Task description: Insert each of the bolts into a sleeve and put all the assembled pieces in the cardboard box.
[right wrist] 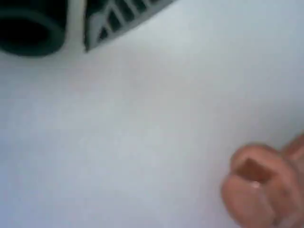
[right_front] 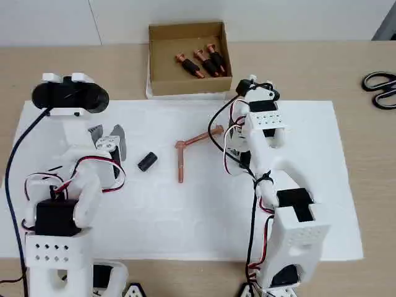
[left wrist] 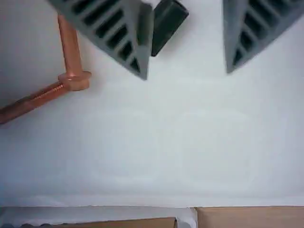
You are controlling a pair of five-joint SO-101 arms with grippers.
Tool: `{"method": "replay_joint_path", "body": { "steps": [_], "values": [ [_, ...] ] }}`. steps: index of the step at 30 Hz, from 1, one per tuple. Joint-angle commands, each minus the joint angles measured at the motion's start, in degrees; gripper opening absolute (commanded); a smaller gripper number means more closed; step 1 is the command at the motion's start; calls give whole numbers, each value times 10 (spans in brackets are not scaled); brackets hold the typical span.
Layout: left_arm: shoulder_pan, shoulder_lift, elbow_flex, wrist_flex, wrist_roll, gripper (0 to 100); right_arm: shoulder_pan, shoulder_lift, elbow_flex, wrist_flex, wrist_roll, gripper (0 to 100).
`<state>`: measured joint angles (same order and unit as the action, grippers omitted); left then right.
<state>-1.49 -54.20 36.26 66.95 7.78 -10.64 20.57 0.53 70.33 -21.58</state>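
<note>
2 robot arms stand over a white sheet [right_front: 185,235] on a wooden table [right_front: 359,62], and much of the right side is hard to read. From above, the right arm [right_front: 266,133] covers its own pincer. In the right wrist view the right gripper [right wrist: 102,23] appears as 1 grey ribbed finger [right wrist: 118,16] cut off by the frame. Beside it is a dark round shape [right wrist: 28,31] too blurred to name. Whether that gripper is parted or closed cannot be told. A copper bolt head [right wrist: 259,190], badly blurred, sits close to that camera.

The left gripper [left wrist: 185,73] hangs over the sheet with its 2 grey fingers [left wrist: 114,33] spread wide and nothing held; their upper parts run out of frame. A short black sleeve [right_front: 146,161] lies on the sheet near it. In the left wrist view the sleeve is partly hidden behind 1 finger.

Between the arms, 2 copper bolts lie bare on the sheet in an L. The first bolt [right_front: 180,164] has its flanged head at the corner, and the threaded tip of the second bolt [right_front: 203,135] meets that head.

At the sheet's far edge the cardboard box [right_front: 158,62] holds 3 assembled pieces [right_front: 199,62], copper bolts in black sleeves, lying side by side. Scissors [right_front: 380,86] at the table's right are cut off by the frame.
</note>
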Motion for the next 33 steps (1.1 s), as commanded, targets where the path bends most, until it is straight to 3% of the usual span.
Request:
{"method": "replay_joint_path", "body": {
  "steps": [1, 5, 8, 16, 24, 28, 33],
  "values": [
    [0, -11, -3, -3, -3, 100, 2, -2, -25, -4, -4, 176],
    [0, -11, -3, -3, -3, 100, 2, -2, -25, -7, -4, 0],
    [0, -11, -3, -3, -3, 100, 2, -2, -25, -7, -4, 32],
    [0, -11, -3, -3, -3, 100, 4, -8, -25, 6, -2, 4],
    [0, -11, -37, 0, -3, 101, -24, -30, -158, 173, -3, 4],
    [4, -7, -58, -2, -3, 102, -52, -84, -210, 199, -3, 4],
    [69, -6, -44, 14, -24, 102, -84, -184, -211, 199, -2, 5]
  ]
}}
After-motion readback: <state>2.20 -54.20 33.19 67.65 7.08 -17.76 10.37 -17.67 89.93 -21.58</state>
